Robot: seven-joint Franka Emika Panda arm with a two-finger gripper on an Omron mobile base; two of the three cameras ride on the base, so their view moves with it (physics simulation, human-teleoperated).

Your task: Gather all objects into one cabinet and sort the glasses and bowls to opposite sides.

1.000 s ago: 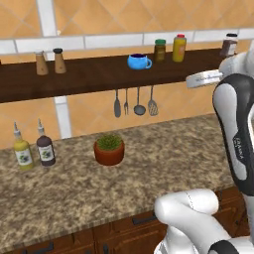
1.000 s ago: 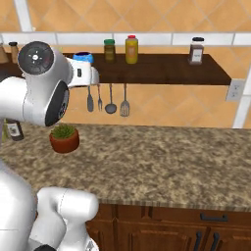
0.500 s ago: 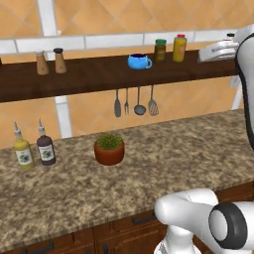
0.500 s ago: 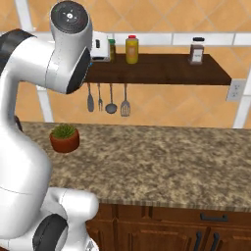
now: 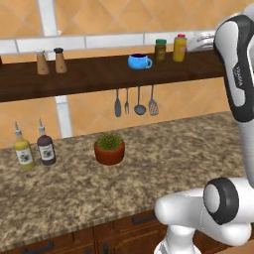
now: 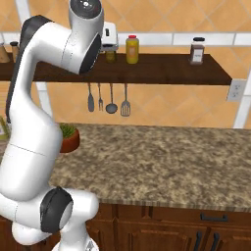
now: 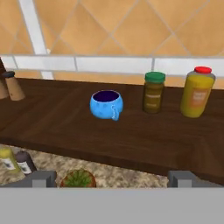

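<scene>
A squat glossy bright blue cup (image 7: 106, 104) stands upright on the long dark plank shelf (image 7: 65, 127), its handle turned toward me. The same cup (image 5: 139, 61) sits mid-shelf in the left base view. My gripper (image 7: 113, 179) is open, level with the shelf and some way back from the cup, with nothing between its fingertips (image 7: 41, 178). The white hand (image 5: 201, 42) hovers at shelf height in front of the cup and jars. Wooden cabinets show below the counter; the glasses and the bowls are out of view.
Right of the cup stand a green-lidded jar (image 7: 154, 92) and a yellow bottle (image 7: 197, 92); two shakers (image 5: 50, 61) stand at the left. Utensils (image 5: 134, 101) hang below. A potted plant (image 5: 109, 148) and two sauce bottles (image 5: 34, 149) stand on the granite counter (image 6: 162, 157).
The arm has straightened upward and the hand has risen a little. The jaws stayed open. The cup has not moved.
</scene>
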